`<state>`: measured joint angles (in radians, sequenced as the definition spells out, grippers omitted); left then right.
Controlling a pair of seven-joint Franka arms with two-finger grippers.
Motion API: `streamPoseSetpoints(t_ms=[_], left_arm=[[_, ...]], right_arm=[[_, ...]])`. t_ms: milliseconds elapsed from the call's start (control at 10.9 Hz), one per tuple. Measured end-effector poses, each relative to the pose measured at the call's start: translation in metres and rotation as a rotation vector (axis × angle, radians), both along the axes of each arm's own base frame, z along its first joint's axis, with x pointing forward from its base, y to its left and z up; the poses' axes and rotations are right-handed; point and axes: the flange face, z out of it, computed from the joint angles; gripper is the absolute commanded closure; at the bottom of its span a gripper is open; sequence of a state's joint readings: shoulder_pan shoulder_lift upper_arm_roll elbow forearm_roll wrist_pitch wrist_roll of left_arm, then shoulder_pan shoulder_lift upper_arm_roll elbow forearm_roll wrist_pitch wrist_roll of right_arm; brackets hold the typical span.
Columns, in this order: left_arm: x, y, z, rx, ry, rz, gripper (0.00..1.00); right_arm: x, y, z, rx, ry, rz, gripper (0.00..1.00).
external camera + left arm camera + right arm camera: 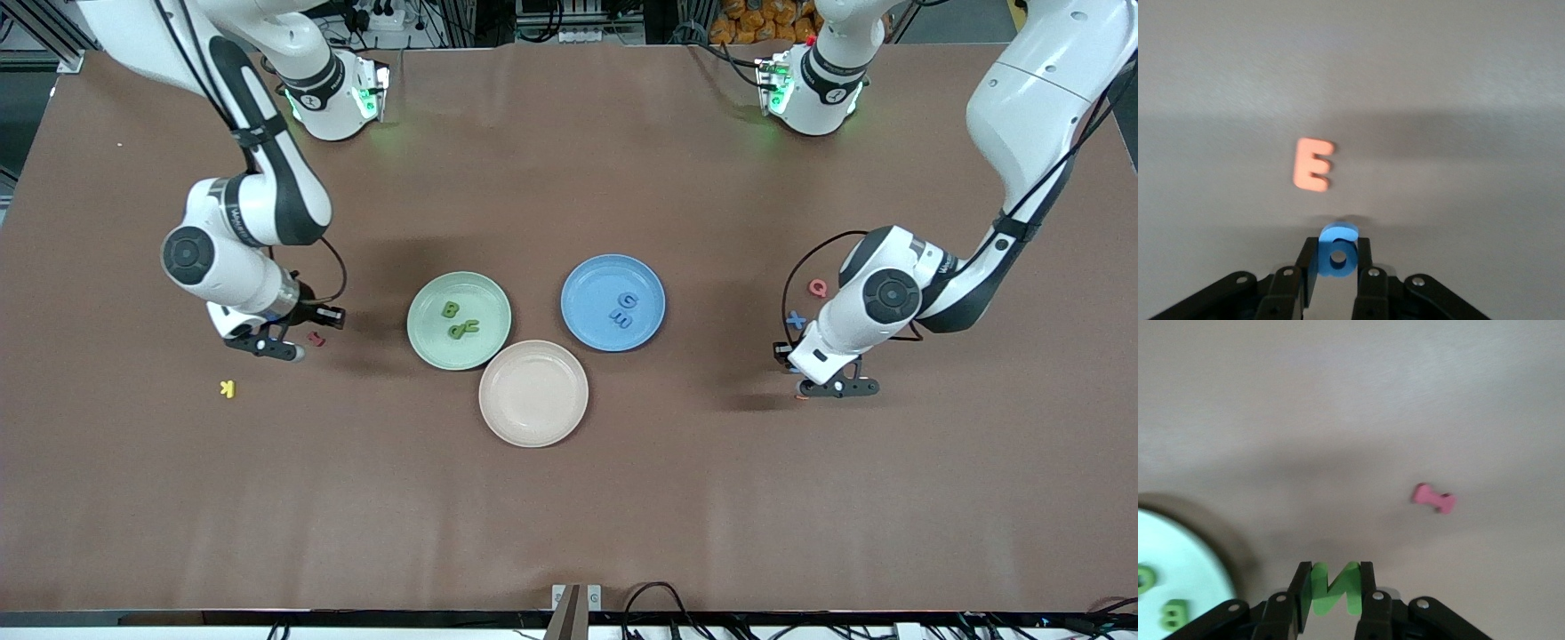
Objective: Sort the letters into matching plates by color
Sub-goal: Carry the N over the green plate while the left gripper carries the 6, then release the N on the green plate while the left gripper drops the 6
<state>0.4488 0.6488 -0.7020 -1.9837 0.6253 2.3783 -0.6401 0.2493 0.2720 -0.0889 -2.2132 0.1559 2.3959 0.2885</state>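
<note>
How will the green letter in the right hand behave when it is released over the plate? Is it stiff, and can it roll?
The green letter looks thin, flat foam, so probably light and slightly squashy between the right hand's fingers. Being flat, it should land flat on the green plate, unlikely to roll. It may stick briefly to a finger.

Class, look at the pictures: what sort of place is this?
Probably a robotics lab. Two robot arms are mounted at a brown-covered table, cables run along its edge, and coloured plates hold foam letters.
</note>
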Motion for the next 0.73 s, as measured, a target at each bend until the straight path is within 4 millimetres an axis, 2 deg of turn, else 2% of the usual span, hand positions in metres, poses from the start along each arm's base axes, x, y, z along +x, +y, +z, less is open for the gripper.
streamPoseSetpoints(t_ms=[275,458,733], left_arm=[[-0.007,-0.046,0.009,0.040,0.011,0.043,1.00],[-0.015,-0.072,0.013,0.056,0.011,0.057,1.00],[-0.021,-0.086,0.014,0.065,0.011,0.065,1.00]], right_arm=[[-0.007,0.065,0.008,0.012,-0.005,-0.038,0.77],[-0.015,0.099,0.008,0.008,0.000,-0.056,0.77],[-0.023,0.143,0.002,-0.001,0.007,-0.079,0.74]])
